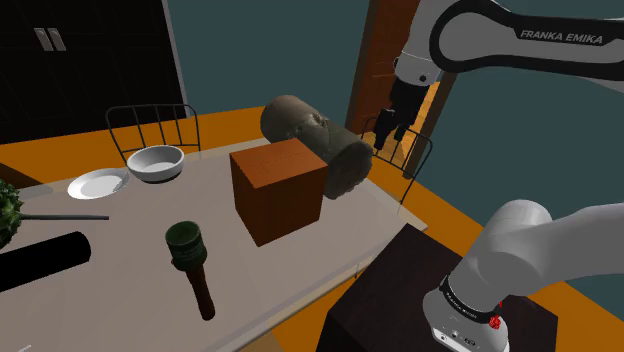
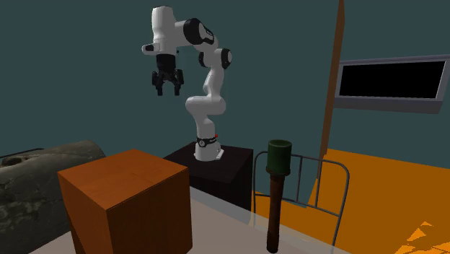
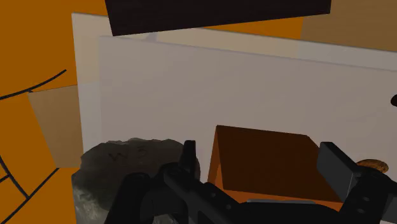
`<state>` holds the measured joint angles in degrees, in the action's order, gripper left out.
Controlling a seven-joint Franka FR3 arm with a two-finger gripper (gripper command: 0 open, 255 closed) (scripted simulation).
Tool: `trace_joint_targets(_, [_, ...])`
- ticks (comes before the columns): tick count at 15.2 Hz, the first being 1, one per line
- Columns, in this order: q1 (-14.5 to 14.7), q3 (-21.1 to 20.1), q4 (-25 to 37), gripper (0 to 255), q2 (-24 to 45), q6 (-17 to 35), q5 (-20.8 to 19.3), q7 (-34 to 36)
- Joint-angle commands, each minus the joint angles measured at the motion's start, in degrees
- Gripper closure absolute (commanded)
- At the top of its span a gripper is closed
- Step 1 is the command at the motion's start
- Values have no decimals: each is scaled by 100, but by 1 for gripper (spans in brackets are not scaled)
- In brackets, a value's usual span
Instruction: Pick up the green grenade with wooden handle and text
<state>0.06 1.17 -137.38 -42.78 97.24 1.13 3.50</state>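
Note:
The grenade (image 1: 191, 265) stands upright on the pale table (image 1: 120, 260) near its front edge, a dark green head with a brown wooden handle pointing down to the table. From the second exterior view the grenade (image 2: 277, 189) looks upright at the table's edge. My gripper (image 1: 393, 128) hangs high in the air above the box and the log on the table, well away from the grenade, open and holding nothing. In the second exterior view the gripper (image 2: 166, 86) points down above the table. The wrist view has the gripper (image 3: 262, 164) with its fingers (image 3: 189, 156) spread above the box and the log.
A brown box (image 1: 278, 190) stands mid-table with a grey log-like cylinder (image 1: 315, 140) behind it. A white bowl (image 1: 157, 162), a plate (image 1: 97, 184), a black cylinder (image 1: 40, 262) and a spiky green thing (image 1: 8, 210) lie to the left. Wire chairs (image 1: 150, 125) ring the table.

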Motion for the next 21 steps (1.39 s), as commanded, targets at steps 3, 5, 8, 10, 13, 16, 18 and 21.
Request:
trace_joint_targets(3, [139, -154, 88, 0, 264, 182, 111, 49])
trace_joint_targets(5, [272, -307, 195, 0, 538, 356, 211, 96])
trace_joint_targets(8, [456, -535, 390, 0, 963, 600, 338, 161])
trace_joint_targets(10, [571, -686, 543, 0, 1254, 749, 406, 205])
trace_joint_targets(13, [729, -914, 805, 0, 1700, 953, 480, 271])
trace_joint_targets(16, [874, -1139, 1104, 0, 2157, 1130, 515, 344])
trace_joint_targets(18, [967, -1287, 1324, 0, 2466, 1232, 516, 398])
trace_joint_targets(21, [1101, -1507, 1685, 0, 2938, 1361, 482, 488])
